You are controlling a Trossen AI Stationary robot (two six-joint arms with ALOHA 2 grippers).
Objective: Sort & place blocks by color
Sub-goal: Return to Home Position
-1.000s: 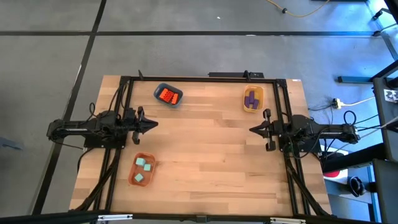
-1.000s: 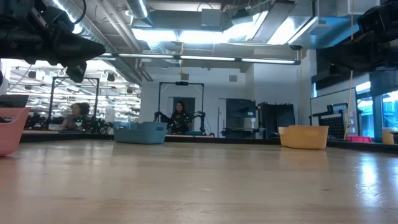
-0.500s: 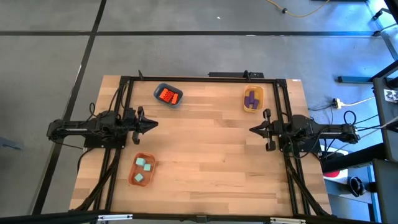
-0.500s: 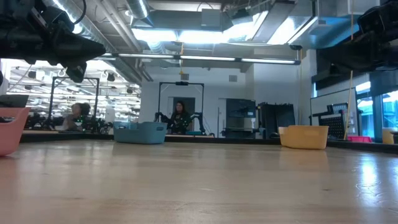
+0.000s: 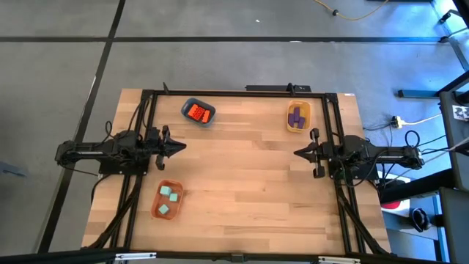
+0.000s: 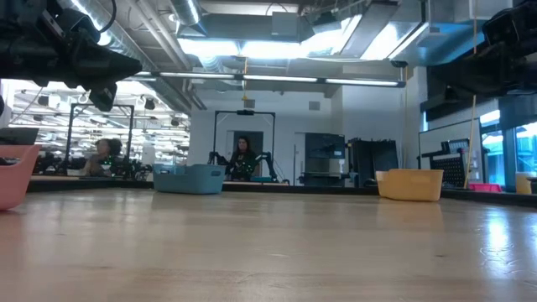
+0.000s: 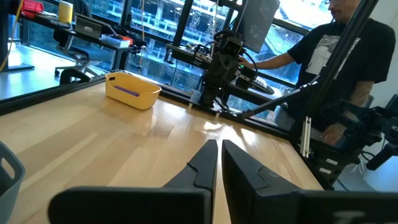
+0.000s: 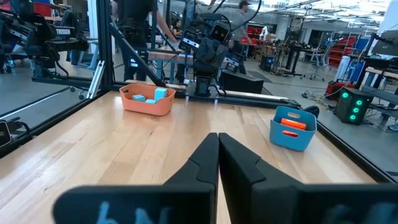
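1. Across the middle of the high view lies the wooden table (image 5: 249, 198), with a dark frame running along its left, right and far edges.
2. At the table's left side I see the left arm (image 5: 102, 152) stretched level and pointing inward. Its left tool (image 5: 182, 146) sits just inside the frame. My left wrist view shows the two fingers clenched together, with nothing between them.
3. Opposite it, the right arm (image 5: 374, 155) reaches in from the right side in the same pose. Its right tool (image 5: 297, 152) is also clenched on nothing, and it faces the left tool from well apart.
4. Three bowls stand on the table. The blue bowl (image 5: 209, 116) is near the far edge on the left half. The yellow bowl (image 5: 305, 117) is near the far edge, just inside the right frame rail. The orange bowl (image 5: 157, 209) is toward the near edge on the left.
5. Every block I can see is inside a bowl. The orange-red blocks (image 5: 197, 112) are clustered in the blue bowl, the purple blocks (image 5: 295, 116) are in the yellow bowl, and the teal blocks (image 5: 170, 193), at least two, are in the orange bowl.
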